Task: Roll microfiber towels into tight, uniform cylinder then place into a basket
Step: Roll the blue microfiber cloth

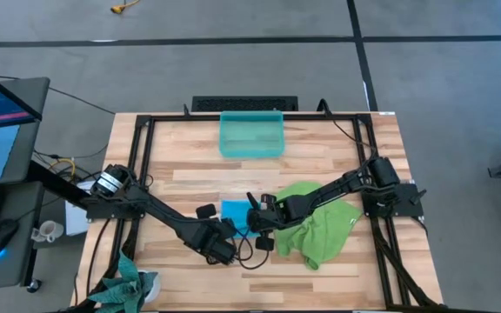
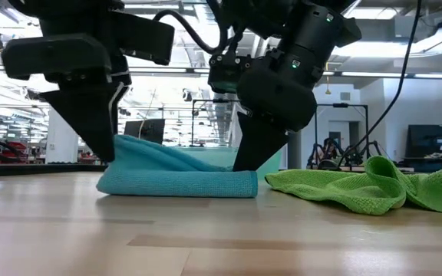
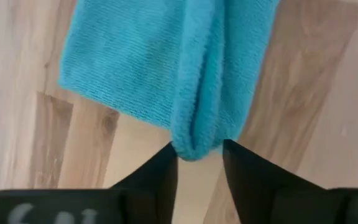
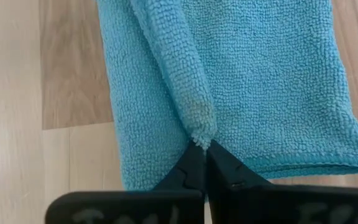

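My left pincer [image 3: 199, 163] sits low at the near middle of the counter [image 1: 320, 148], its fingers parted a little way around a raised fold of the sky-blue towel [image 1: 233, 211]; the fold lies between the tips, though I cannot tell whether they press it. My right pincer [image 4: 205, 163] reaches in from the right and is closed tight, pinching a narrow ridge of the same blue towel at its edge. That towel lies flat on the wood between my two pincers, folded into a low strip with one side lifted into a soft peak. The lime-green towel [image 1: 320, 228] lies crumpled just right of it, under my right arm, near the counter's right side. The translucent teal basket [image 1: 251, 135] stands at the far middle of the counter, well apart from both towels
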